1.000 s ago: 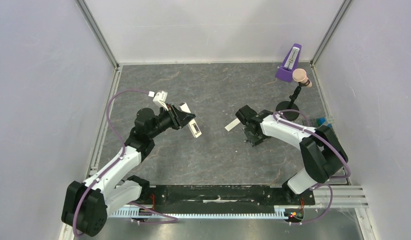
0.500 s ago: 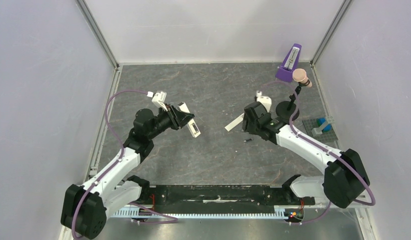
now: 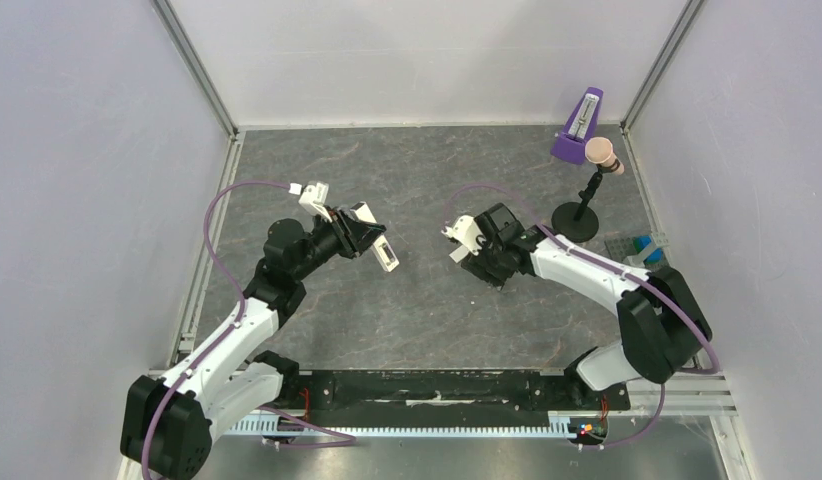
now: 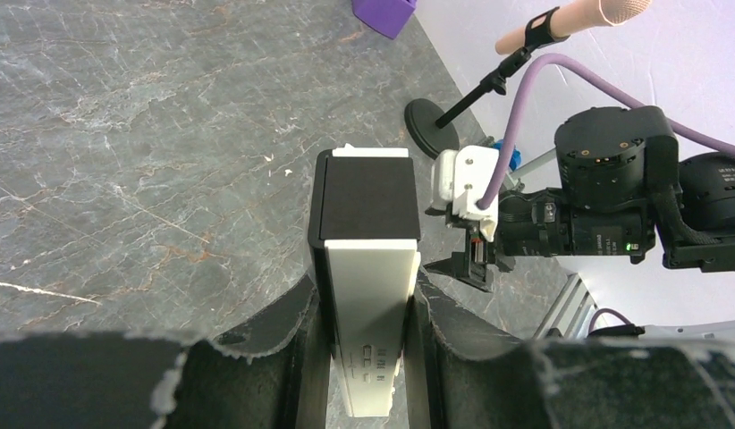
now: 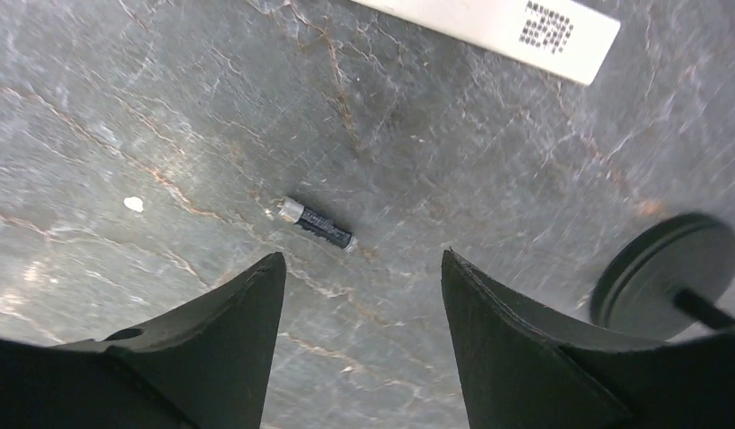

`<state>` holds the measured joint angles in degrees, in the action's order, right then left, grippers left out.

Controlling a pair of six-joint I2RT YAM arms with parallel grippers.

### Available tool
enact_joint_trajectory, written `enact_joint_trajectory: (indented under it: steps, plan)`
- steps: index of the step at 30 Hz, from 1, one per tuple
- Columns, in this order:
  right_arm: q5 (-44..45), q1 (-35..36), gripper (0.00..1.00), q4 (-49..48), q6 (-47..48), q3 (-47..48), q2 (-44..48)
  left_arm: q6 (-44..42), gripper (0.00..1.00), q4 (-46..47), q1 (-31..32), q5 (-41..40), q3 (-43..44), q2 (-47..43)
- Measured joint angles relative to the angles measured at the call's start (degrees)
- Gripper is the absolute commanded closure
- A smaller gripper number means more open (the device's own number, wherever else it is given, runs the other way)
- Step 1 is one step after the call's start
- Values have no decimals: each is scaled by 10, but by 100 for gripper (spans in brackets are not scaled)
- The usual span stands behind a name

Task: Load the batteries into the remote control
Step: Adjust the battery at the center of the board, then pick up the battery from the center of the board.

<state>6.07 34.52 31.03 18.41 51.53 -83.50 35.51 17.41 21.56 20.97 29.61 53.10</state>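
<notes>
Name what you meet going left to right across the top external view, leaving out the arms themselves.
remote control → white cover strip → microphone stand base → blue block

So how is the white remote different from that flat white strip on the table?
The remote control is thick and clamped in the left gripper; the cover strip is thin and lies loose on the table. The remote control has a dark recess; the cover strip has a small printed label. Both are white and long.
</notes>
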Motion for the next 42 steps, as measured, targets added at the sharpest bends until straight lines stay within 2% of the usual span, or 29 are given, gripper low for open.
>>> enact_joint_trajectory:
  steps: [4, 10, 16, 23, 25, 27, 29, 32, 37, 42]
  plan:
    - [-13, 0, 33, 4, 80, 13, -27, 0, 98, -4, 0, 0, 0, 2]
    - [-23, 0, 36, 19, 140, 17, -71, 0, 98, -15, -3, 0, 0, 2]
    - [-22, 0, 50, 8, 169, 10, -76, -3, 98, -17, -6, 0, 0, 4]
    - [-34, -2, 62, 0, 182, 6, -92, -15, 98, -26, -6, 0, 1, 5]
    - [-39, -2, 71, 2, 182, 6, -92, -16, 98, -28, -6, 0, 1, 5]
    - [-46, -2, 90, 5, 180, 4, -92, -18, 98, -30, -6, 0, 1, 5]
    - [-54, -1, 96, 6, 179, 3, -92, -19, 98, -31, -6, 0, 1, 5]
    - [-60, -2, 100, 2, 170, 0, -90, -19, 98, -35, -6, -2, 1, 5]
    - [-61, -3, 100, -19, 148, -17, -73, -19, 98, -37, -6, -6, 1, 5]
    - [-89, -6, 100, -73, 79, -28, -36, -15, 98, -35, -6, -9, 1, 5]
